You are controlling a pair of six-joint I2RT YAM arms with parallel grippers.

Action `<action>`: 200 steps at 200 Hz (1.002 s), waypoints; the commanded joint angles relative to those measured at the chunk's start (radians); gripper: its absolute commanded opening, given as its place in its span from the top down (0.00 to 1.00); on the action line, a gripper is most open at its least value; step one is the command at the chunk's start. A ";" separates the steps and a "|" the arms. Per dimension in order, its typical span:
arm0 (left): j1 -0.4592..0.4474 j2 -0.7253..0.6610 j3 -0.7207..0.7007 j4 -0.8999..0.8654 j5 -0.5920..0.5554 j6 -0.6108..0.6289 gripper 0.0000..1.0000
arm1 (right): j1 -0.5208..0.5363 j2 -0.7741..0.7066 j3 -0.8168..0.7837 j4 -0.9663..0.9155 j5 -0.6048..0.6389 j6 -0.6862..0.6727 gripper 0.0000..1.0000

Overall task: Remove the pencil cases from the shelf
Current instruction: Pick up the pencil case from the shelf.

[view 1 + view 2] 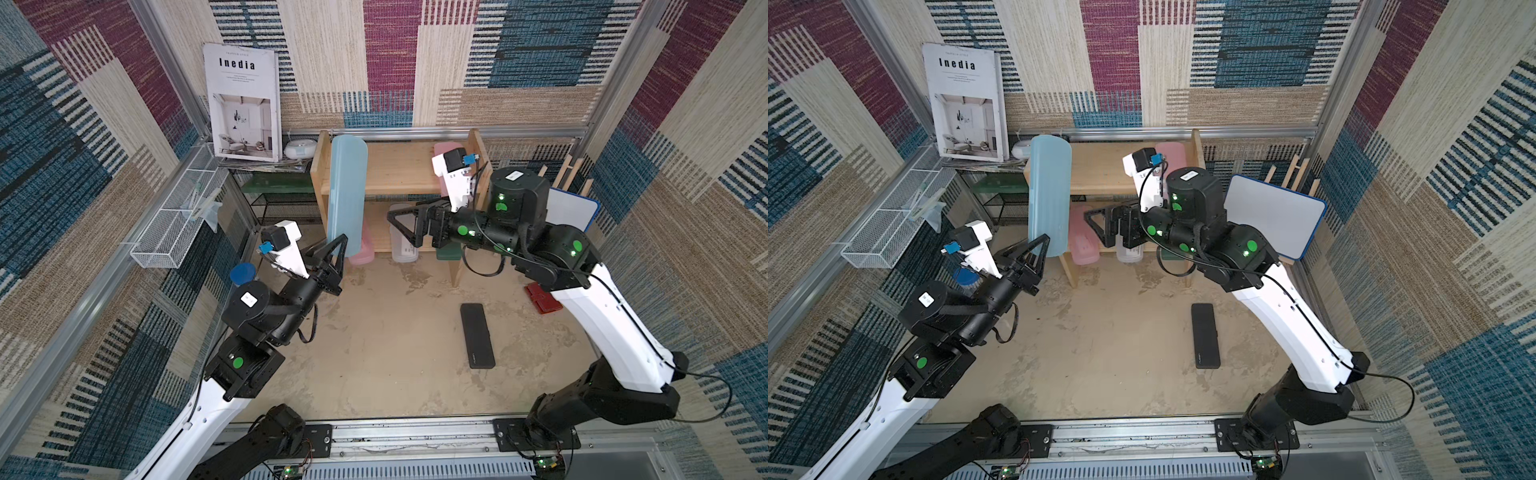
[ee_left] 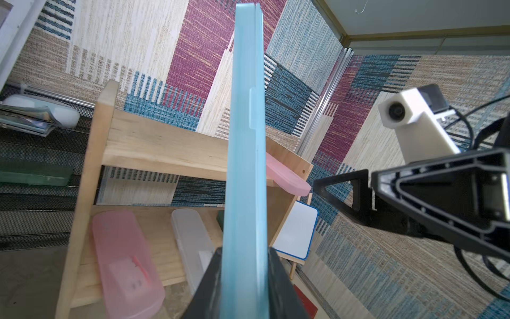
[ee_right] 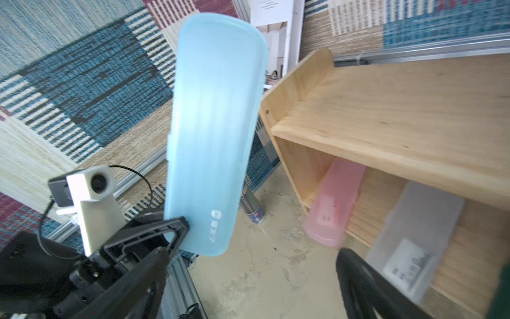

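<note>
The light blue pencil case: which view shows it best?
Right wrist view: the light blue pencil case shows its broad face, the left hand gripping one end. The left wrist view shows only its thin edge; both top views show it smaller.

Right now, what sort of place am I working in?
Probably a staged robot test cell dressed as a study corner: carpet-patterned wall panels in an aluminium frame, arms bolted to a front rail, and a wooden shelf of pencil cases near a propped magazine.

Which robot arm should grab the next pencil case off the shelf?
Right. The right gripper is open, empty, near the frosted case; the left gripper is shut on the blue case.
</note>
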 commanded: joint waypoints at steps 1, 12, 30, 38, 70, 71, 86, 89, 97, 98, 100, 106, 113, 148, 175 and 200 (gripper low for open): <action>-0.003 -0.018 -0.009 0.000 -0.051 0.085 0.80 | 0.032 0.089 0.114 0.064 -0.066 0.039 0.01; -0.005 -0.026 -0.016 0.000 -0.049 0.091 0.80 | 0.040 0.136 0.156 0.072 -0.091 0.057 0.01; -0.006 -0.040 -0.026 -0.002 -0.056 0.093 0.80 | 0.047 0.186 0.179 0.089 -0.105 0.090 0.01; -0.006 -0.049 -0.030 -0.004 -0.060 0.093 0.80 | 0.049 0.201 0.179 0.096 -0.097 0.101 0.01; -0.007 -0.072 -0.036 -0.024 -0.071 0.100 0.80 | 0.060 0.241 0.183 0.120 -0.096 0.126 0.01; -0.007 -0.072 -0.036 -0.025 -0.071 0.099 0.80 | 0.061 0.242 0.183 0.120 -0.097 0.126 0.01; -0.008 -0.075 -0.033 -0.035 -0.073 0.093 0.80 | 0.065 0.255 0.188 0.138 -0.114 0.134 0.01; -0.007 -0.076 -0.031 -0.037 -0.073 0.090 0.79 | 0.066 0.259 0.191 0.138 -0.118 0.135 0.01; -0.007 -0.076 -0.031 -0.039 -0.073 0.087 0.80 | 0.070 0.270 0.205 0.138 -0.127 0.136 0.01; -0.007 -0.076 -0.031 -0.039 -0.074 0.087 0.80 | 0.071 0.272 0.208 0.137 -0.129 0.136 0.01; -0.007 -0.076 -0.031 -0.040 -0.073 0.086 0.79 | 0.071 0.275 0.213 0.136 -0.130 0.136 0.01; -0.006 -0.077 -0.033 -0.040 -0.071 0.085 0.79 | 0.075 0.283 0.226 0.133 -0.129 0.136 0.01; -0.007 -0.077 -0.034 -0.040 -0.072 0.084 0.79 | 0.079 0.290 0.238 0.131 -0.131 0.136 0.01; -0.008 -0.080 -0.043 -0.041 -0.072 0.079 0.79 | 0.085 0.304 0.245 0.139 -0.129 0.146 0.01; -0.008 -0.083 -0.045 -0.043 -0.073 0.080 0.79 | 0.088 0.322 0.254 0.138 -0.121 0.156 0.01; -0.008 -0.085 -0.040 -0.050 -0.070 0.083 0.79 | 0.090 0.342 0.261 0.133 -0.109 0.160 0.01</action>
